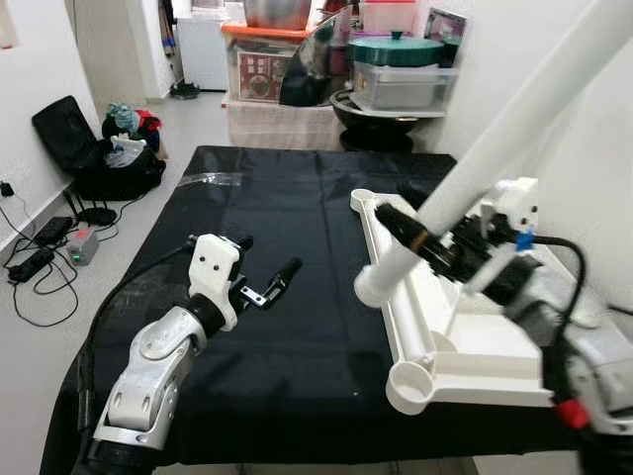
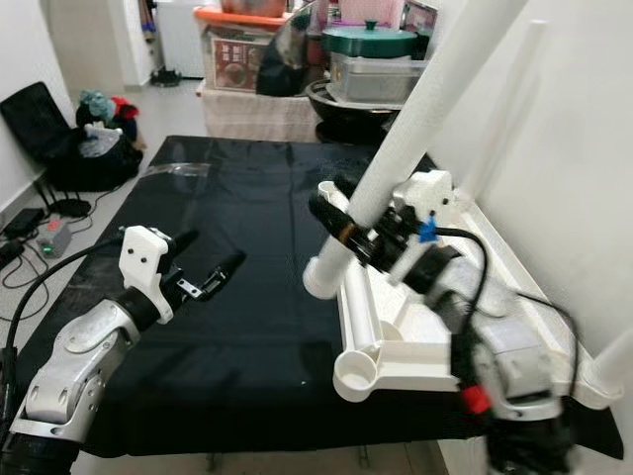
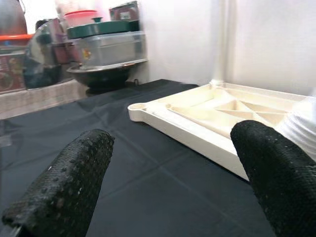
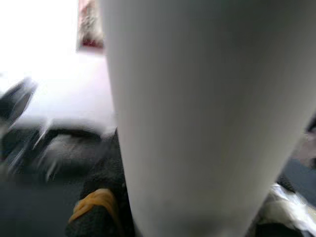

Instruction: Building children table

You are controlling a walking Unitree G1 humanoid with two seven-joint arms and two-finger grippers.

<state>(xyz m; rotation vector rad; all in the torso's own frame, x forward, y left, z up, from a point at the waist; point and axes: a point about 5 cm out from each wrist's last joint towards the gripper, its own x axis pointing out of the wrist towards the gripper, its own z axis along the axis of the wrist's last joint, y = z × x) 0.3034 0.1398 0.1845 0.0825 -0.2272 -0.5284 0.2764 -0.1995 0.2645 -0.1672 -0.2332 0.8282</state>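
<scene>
Table leg (image 1: 475, 178) clamped in my right claw (image 1: 420, 237), slanting up-right; its low end hangs just inboard of tabletop's (image 1: 475, 336) near corner socket (image 1: 410, 381). Left claw (image 1: 267, 282) spread apart, idle.

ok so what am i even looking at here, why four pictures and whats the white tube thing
It is a humanoid robot with two silver arms, each ending in two black fingers. Two pictures come from cameras in its head, looking down at a table under a black cloth. The other two come from cameras on its wrists. The left gripper hovers open and empty above the cloth. The right gripper is shut on a long white table leg, held slanted above a white plastic tabletop lying upside down on the cloth. Storage boxes stand behind.
</scene>
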